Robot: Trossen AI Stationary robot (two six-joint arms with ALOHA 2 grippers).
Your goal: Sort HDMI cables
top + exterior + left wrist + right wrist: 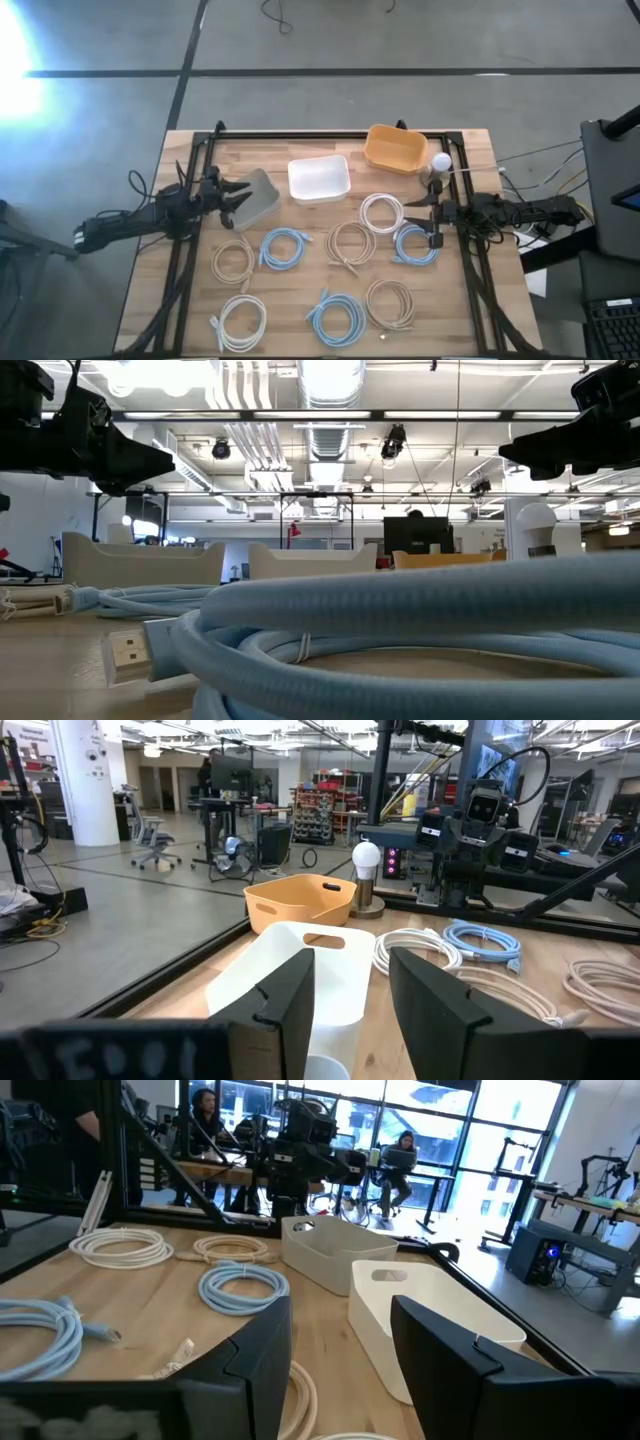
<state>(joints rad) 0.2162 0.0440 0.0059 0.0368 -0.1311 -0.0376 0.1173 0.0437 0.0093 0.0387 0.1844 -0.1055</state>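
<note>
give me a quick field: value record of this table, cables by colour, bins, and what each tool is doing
light blue cables: three coils, e.g.
white cables: two coils, e.g.
beige cables: three coils, e.g.
cables in bins: none seen in the high view
bins: grey bin, white bin, orange bin
other: small lamp beside the orange bin
left tool: open, empty, at the grey bin
right tool: open, empty, above a light blue coil
</note>
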